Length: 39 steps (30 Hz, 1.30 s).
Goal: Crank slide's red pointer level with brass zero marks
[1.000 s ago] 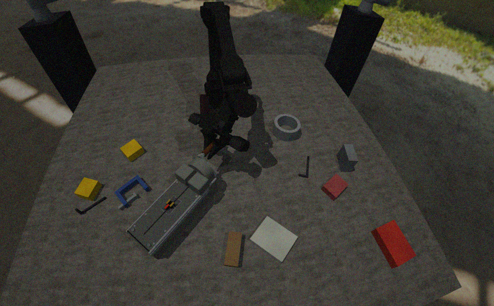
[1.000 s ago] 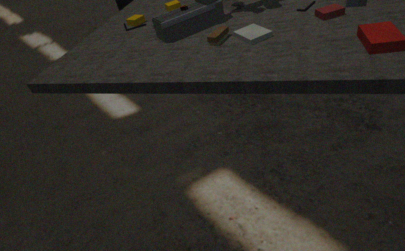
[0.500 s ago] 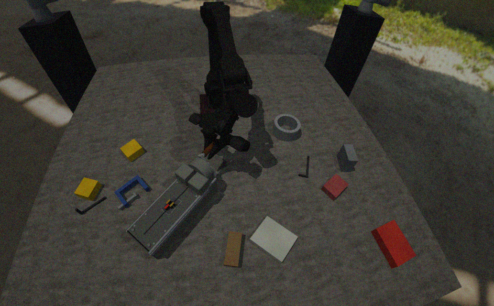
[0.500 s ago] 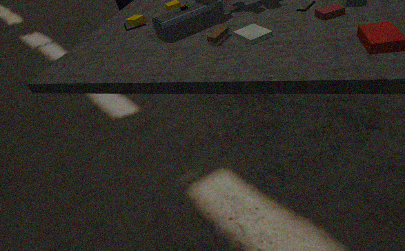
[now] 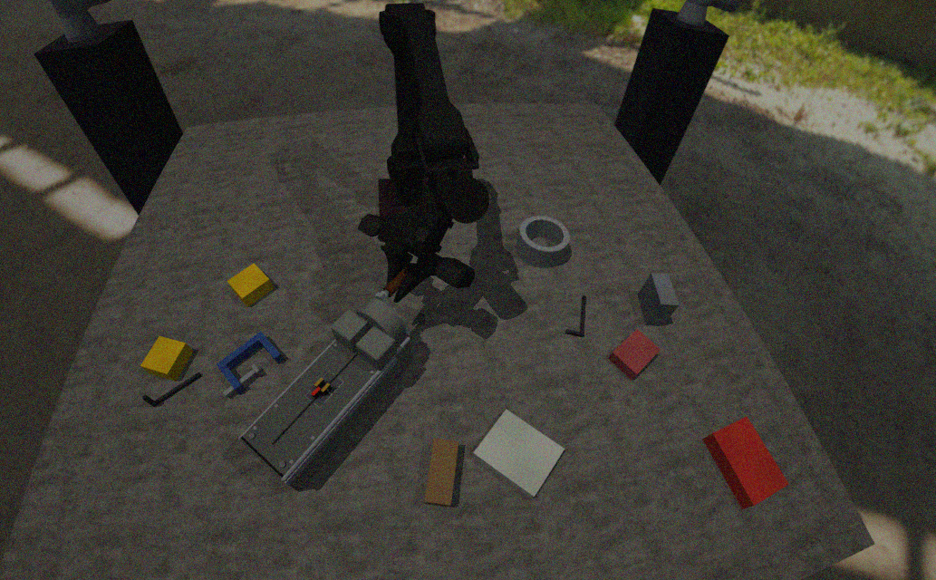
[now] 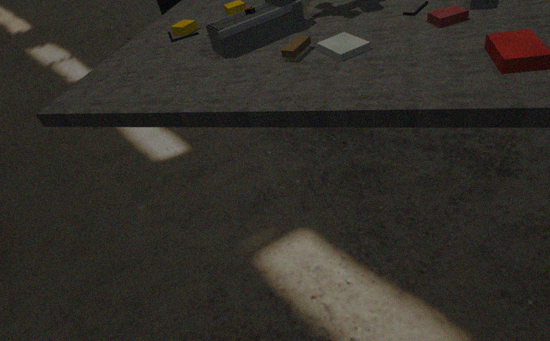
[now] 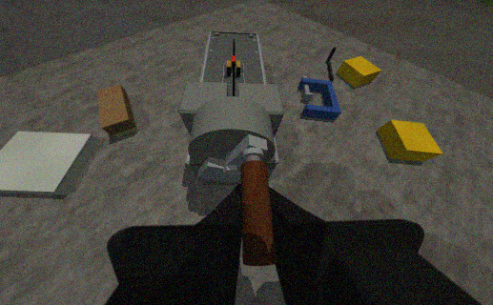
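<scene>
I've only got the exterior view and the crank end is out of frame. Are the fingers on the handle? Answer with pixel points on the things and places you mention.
Observer: Yes, the fingers (image 5: pixel 413 276) are shut on the brown handle (image 5: pixel 396 281) (image 7: pixel 256 210).
Operator: The pointer is a speck from here. Is it level with the marks?
Observer: No. The red pointer (image 5: pixel 315 391) (image 6: pixel 248 8) (image 7: pixel 234 58) sits past the two brass marks (image 5: pixel 324 387) (image 7: pixel 238 63), on the side away from the crank (image 5: pixel 382 294) (image 7: pixel 254 144).
Operator: So hold on to the handle. Anything behind the machine I can't see?
Observer: A blue clamp (image 5: pixel 240 351) (image 7: pixel 332 97), lying beside it.
</scene>
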Motion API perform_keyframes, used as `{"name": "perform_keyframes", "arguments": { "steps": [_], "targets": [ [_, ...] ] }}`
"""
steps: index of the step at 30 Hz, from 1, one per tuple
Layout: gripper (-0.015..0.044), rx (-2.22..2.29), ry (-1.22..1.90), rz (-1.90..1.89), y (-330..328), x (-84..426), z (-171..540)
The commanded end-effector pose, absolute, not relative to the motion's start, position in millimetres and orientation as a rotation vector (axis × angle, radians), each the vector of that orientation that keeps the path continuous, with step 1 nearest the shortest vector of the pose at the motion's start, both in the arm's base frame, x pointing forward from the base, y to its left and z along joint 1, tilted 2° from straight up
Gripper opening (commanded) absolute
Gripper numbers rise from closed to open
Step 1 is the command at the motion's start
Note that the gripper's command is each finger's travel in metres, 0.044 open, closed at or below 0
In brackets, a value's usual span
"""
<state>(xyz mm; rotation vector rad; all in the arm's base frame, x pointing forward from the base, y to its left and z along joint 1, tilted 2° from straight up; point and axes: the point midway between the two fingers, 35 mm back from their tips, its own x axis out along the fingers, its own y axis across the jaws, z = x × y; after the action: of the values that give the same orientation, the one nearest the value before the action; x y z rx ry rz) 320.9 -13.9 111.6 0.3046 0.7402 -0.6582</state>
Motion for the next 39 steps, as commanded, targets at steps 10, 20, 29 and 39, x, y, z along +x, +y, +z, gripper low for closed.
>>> {"name": "perform_keyframes", "arguments": {
  "steps": [10, 20, 29, 39],
  "targets": [
    [0.0000, 0.316, 0.729, -0.638, -7.1, 326.3, 116.4],
    [0.0000, 0.317, 0.729, -0.638, -6.3, 327.0, 116.3],
    [0.0000, 0.317, 0.729, -0.638, -5.3, 327.8, 116.3],
    [0.0000, 0.317, 0.729, -0.638, -3.7, 329.2, 116.2]
  ]
}}
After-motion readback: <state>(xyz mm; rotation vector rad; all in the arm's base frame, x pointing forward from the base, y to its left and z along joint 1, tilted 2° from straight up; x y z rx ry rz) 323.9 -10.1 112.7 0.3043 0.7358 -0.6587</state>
